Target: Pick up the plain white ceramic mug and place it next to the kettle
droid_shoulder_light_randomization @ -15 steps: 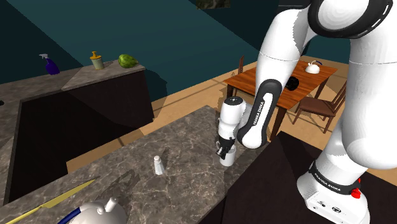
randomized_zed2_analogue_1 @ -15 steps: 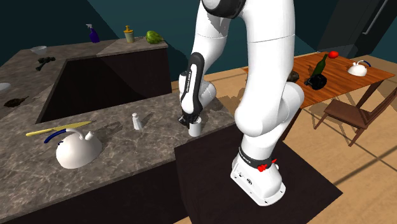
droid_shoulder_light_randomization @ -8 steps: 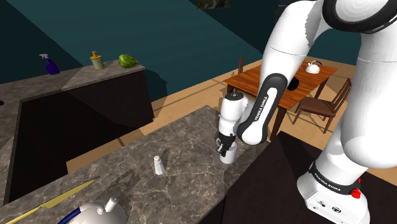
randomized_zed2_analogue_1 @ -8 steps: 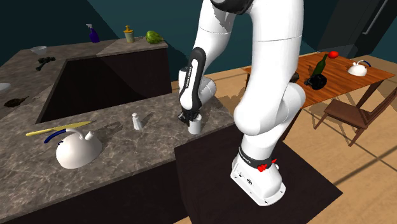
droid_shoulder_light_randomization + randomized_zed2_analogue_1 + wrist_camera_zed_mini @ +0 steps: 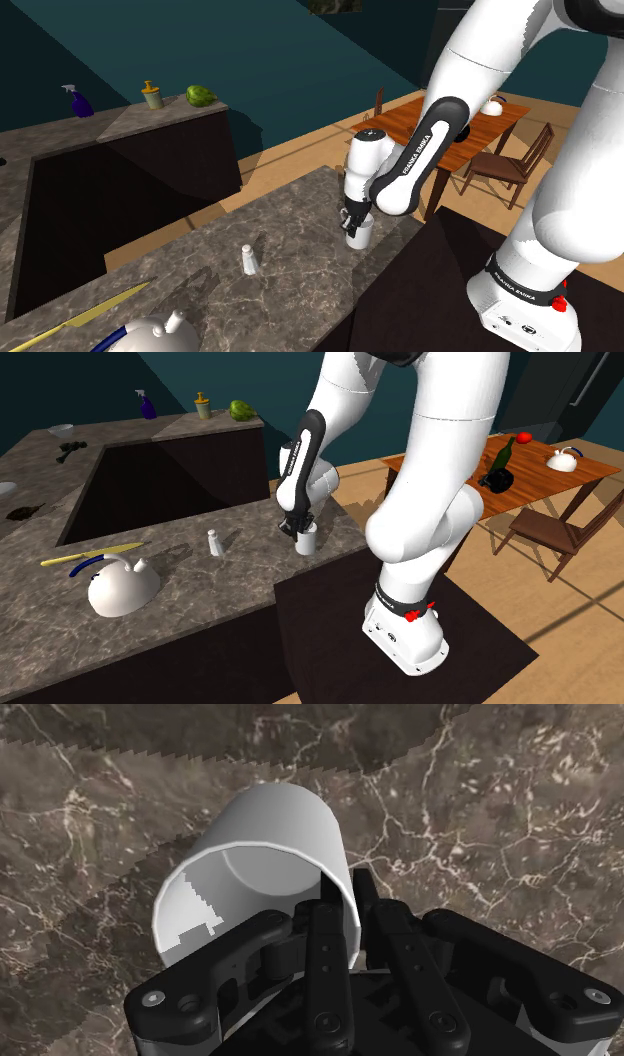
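A plain white mug [image 5: 361, 234] [image 5: 307, 540] hangs just above the dark marble counter [image 5: 280, 230], near its edge by the stand. My black gripper [image 5: 352, 220] [image 5: 296, 529] comes down from above and is shut on the mug's rim. In the wrist view one finger is inside the mug [image 5: 265, 854] and the other outside, with the gripper [image 5: 350, 904] clasping the wall between them. The white kettle [image 5: 148, 336] [image 5: 122, 590] with a blue handle sits far along the counter, at the shoulder view's lower left.
A small white shaker [image 5: 248, 259] [image 5: 214, 542] stands between mug and kettle. A yellow knife [image 5: 100, 308] lies beside the kettle. A deep dark recess [image 5: 100, 210] opens behind. A spray bottle [image 5: 78, 101], soap pump bottle and green item stand on the far counter. A wooden dining table [image 5: 520, 467] stands beyond.
The arm has risen and the mug, held by its rim, has come up a little off the counter. The shaker and kettle have not moved.
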